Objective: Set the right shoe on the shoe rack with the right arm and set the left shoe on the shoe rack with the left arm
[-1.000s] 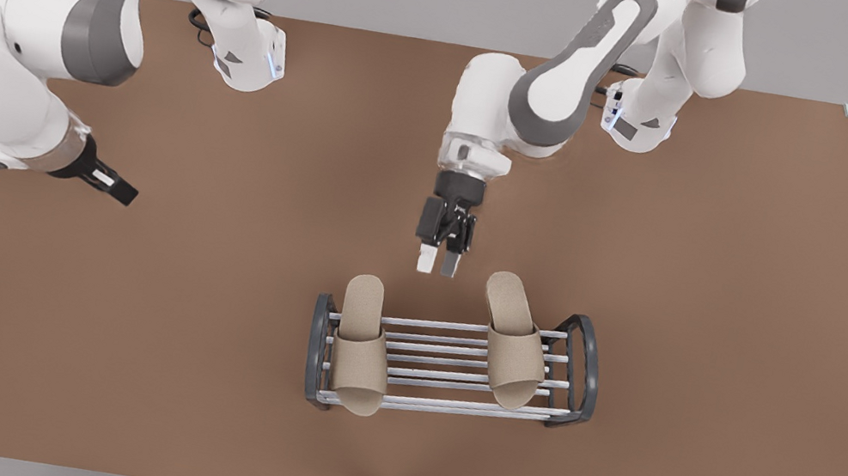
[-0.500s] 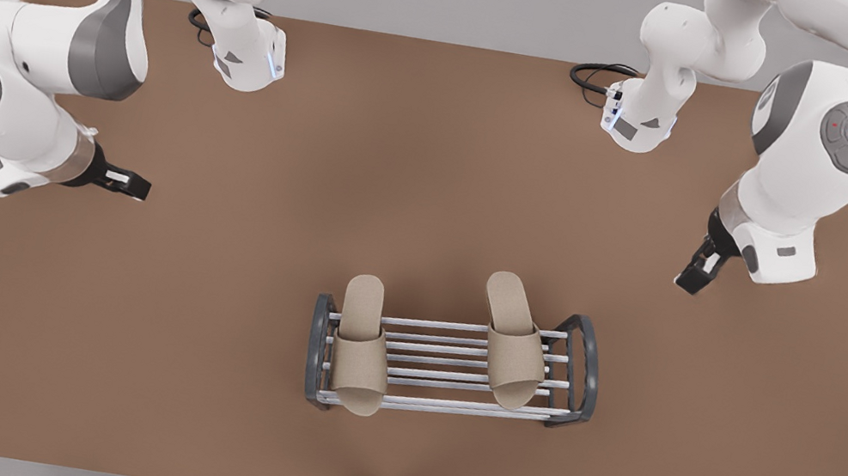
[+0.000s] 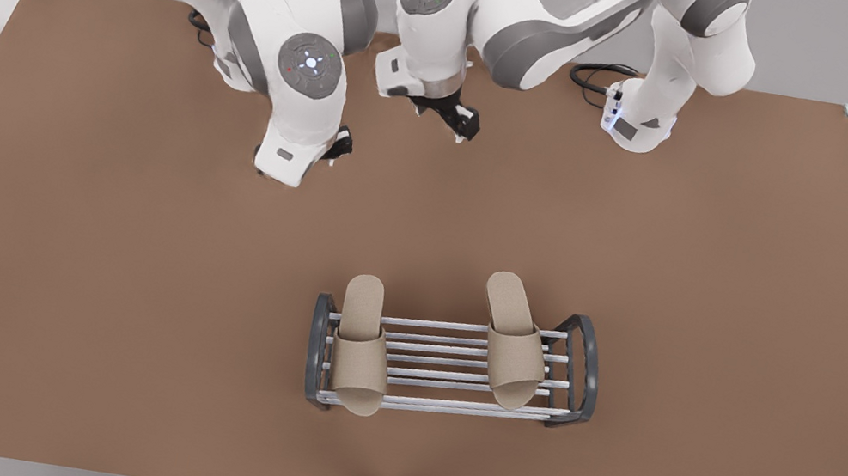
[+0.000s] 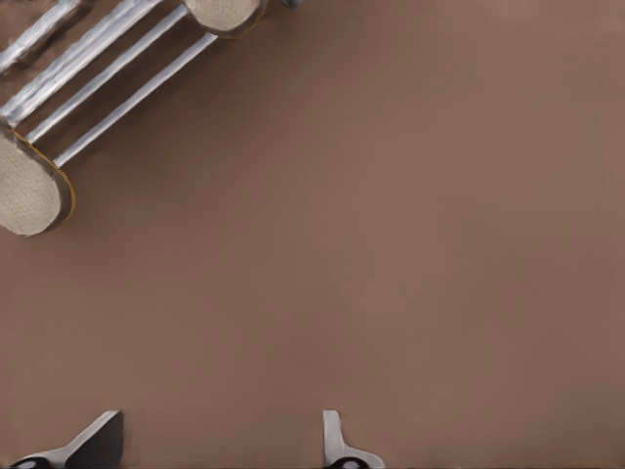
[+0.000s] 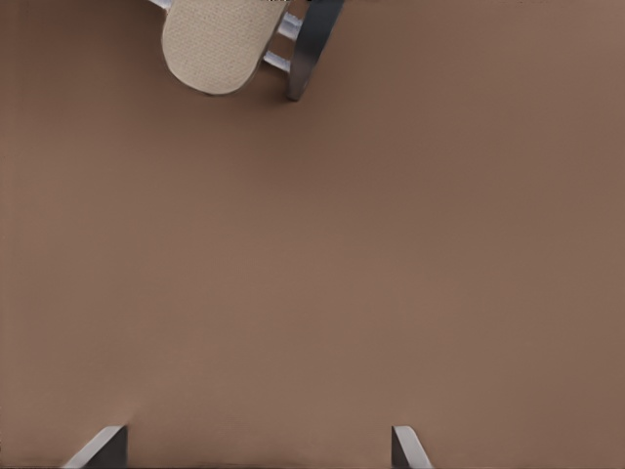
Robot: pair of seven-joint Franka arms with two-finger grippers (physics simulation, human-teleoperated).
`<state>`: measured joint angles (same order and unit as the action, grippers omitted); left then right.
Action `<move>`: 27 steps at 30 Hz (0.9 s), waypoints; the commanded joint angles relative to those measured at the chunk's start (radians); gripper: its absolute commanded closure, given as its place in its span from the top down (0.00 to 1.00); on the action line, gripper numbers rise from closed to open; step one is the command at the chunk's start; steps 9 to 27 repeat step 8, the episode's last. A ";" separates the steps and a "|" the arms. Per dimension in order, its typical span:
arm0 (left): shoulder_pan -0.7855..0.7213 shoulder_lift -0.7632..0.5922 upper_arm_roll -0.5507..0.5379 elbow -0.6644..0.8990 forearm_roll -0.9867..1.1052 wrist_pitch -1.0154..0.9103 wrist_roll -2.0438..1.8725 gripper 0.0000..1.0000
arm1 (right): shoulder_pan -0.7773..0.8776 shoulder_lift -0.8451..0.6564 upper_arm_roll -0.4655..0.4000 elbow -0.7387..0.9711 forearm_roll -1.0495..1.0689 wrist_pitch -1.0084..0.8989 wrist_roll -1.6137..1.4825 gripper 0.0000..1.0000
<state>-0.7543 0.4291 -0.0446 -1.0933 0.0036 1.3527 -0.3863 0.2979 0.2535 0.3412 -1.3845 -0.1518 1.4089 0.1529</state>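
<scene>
Two tan slippers (image 3: pixel 363 347) (image 3: pixel 514 343) lying across the rack (image 3: pixel 582 362) on the brown table (image 3: pixel 118 289), both grippers (image 4: pixel 220 445) (image 5: pixel 259 447) well apart from it, fingers spread wide, empty, no legible writing.

Right arm: elbow folded, wrist pointing down; right gripper (image 3: pixel 336 144) hangs on the base side of the shoe rack (image 3: pixel 438 356), well apart from it, toward the front view's left. Fingers (image 5: pixel 103 447) spread wide, nothing between them.

Left arm: forearm level, wrist bent down; left gripper (image 3: pixel 458 118) farther from the rack. Fingertips (image 4: pixel 337 449) parted, empty.
</scene>
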 commanded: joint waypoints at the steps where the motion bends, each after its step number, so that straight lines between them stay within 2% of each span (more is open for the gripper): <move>1: 0.263 -0.004 0.051 0.047 -0.010 -0.239 0.837 1.00 | -0.183 0.018 -0.010 0.036 -0.011 0.004 -0.078 1.00; 2: 0.273 -0.012 0.152 0.046 -0.010 -0.182 0.842 1.00 | -0.313 0.026 -0.011 0.071 -0.011 0.013 -0.088 1.00; 4: 0.276 -0.010 0.164 0.046 -0.011 -0.156 0.839 1.00 | -0.384 0.027 -0.011 0.075 -0.011 0.016 -0.085 1.00; 27: 0.274 -0.010 0.164 0.046 -0.010 -0.129 0.831 1.00 | -0.384 0.027 -0.010 0.075 -0.011 0.016 -0.085 1.00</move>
